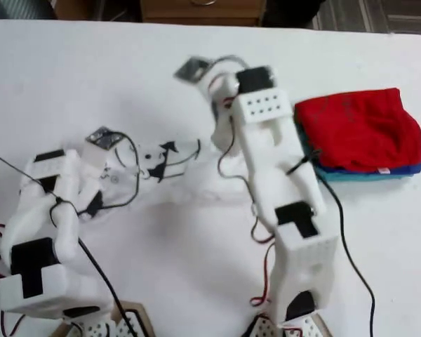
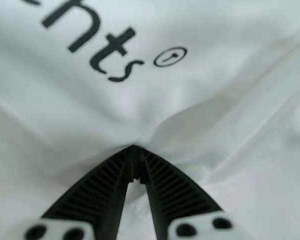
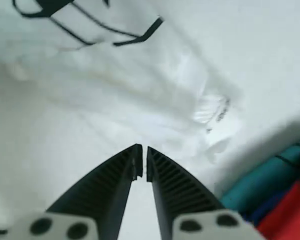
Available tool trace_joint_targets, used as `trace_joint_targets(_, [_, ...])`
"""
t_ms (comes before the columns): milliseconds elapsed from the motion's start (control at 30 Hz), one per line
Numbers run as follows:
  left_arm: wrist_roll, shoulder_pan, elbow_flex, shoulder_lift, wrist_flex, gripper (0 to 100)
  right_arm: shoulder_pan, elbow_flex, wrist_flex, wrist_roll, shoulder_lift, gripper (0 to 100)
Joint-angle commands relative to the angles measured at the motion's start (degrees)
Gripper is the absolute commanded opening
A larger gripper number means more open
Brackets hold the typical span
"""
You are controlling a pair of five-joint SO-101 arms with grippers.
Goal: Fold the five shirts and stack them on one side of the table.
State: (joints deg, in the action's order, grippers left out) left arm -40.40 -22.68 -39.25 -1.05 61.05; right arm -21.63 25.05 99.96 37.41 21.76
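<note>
The spread shirt [image 1: 165, 158] lies mid-tabletop [image 1: 70, 63], between the left arm [image 1: 49, 210] and the right arm [image 1: 281, 175]. The left tool [image 2: 134, 150] sits on its left part, tips touching a fold of the cloth. The right tool [image 3: 141, 150] is over its right part. Farther right, apart from it, lies the folded stack [image 1: 358, 130], three shirts one on another.

white shirt [image 2: 215, 115]: black lettering [image 2: 97, 47], partly cut off, circled mark [image 2: 170, 56] beside it | sewn label [image 3: 217, 111]: unreadable
</note>
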Motion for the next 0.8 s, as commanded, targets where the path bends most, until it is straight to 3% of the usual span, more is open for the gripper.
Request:
trace_joint_targets(0, [0.3, 0.4, -0.2, 0.2, -1.7, 3, -2.6, -11.4, -0.9, -0.5, -9.1, 2.0])
trace_joint_targets(300, [0.3, 0.5, -0.2, 0.2, -1.7, 3, -5.8, -32.4, -22.1, -1.1, -13.8, 2.0])
trace_joint_targets(767, [0.3, 0.5, -0.2, 0.2, -1.8, 3, -5.7, -31.3, -41.9, -5.5, -9.1, 2.0])
